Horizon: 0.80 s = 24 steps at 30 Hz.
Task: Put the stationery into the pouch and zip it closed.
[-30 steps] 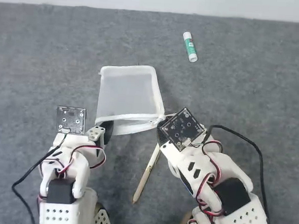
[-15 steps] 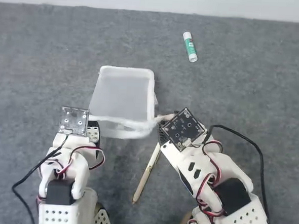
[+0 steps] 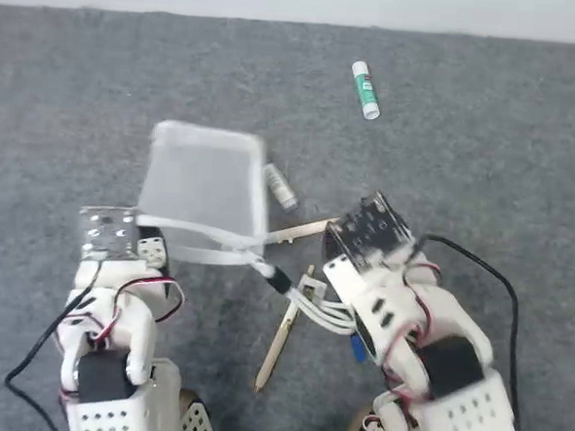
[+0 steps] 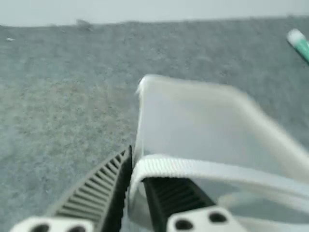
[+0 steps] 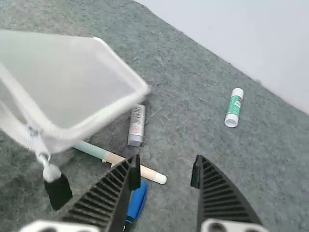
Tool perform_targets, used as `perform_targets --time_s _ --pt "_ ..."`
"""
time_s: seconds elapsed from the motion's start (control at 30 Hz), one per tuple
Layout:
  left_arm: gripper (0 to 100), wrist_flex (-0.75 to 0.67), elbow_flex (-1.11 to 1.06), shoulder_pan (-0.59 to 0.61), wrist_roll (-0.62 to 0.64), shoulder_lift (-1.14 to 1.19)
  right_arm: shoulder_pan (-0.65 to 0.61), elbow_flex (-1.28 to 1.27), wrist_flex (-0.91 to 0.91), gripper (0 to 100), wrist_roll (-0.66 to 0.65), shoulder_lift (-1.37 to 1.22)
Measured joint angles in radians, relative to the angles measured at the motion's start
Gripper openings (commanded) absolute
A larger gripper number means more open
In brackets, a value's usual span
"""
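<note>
Left gripper [image 4: 133, 166] is clamped on the zipper edge of the pouch [image 3: 204, 183], which hangs over the grey mat [image 3: 486, 169]. Black zip pull [image 3: 276, 278] trails off the corner. Right gripper [image 5: 165, 171] is partly open and empty, above a pen [image 5: 111, 157]. Grey block [image 3: 279, 187], possibly an eraser, is just beside the pouch. Pencil [image 3: 274, 351] lies between the arms. Glue stick [image 3: 365, 89] is well apart.

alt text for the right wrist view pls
The open right gripper hangs over grey carpet beside the white pouch, whose zip pull dangles. A pen sticks out past the pouch's edge, a small grey block lies next to it, and a green glue stick lies farther off near the wall.
</note>
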<state>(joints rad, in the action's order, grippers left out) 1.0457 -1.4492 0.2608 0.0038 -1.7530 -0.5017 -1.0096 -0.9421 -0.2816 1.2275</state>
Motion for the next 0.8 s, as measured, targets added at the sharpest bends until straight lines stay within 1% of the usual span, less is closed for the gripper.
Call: perform_targets --time_s 0.13,0.3,0.4,0.67,0.8 --pt "1 0.0 0.011 0.049 0.021 0.0 0.014 0.02 0.04 16.7 0.025 -0.189" --pt "1 0.0 0.011 0.092 0.032 0.0 0.06 0.146 0.049 16.6 0.103 -0.443" --pt "1 0.0 0.011 0.104 0.038 0.0 0.094 0.235 0.049 16.6 0.118 -0.6" --pt "1 0.0 0.011 0.104 0.038 0.0 0.143 0.531 0.061 16.6 0.118 -0.971" --pt "1 0.0 0.011 0.104 0.038 0.0 0.163 0.669 0.132 16.9 0.046 -1.168"
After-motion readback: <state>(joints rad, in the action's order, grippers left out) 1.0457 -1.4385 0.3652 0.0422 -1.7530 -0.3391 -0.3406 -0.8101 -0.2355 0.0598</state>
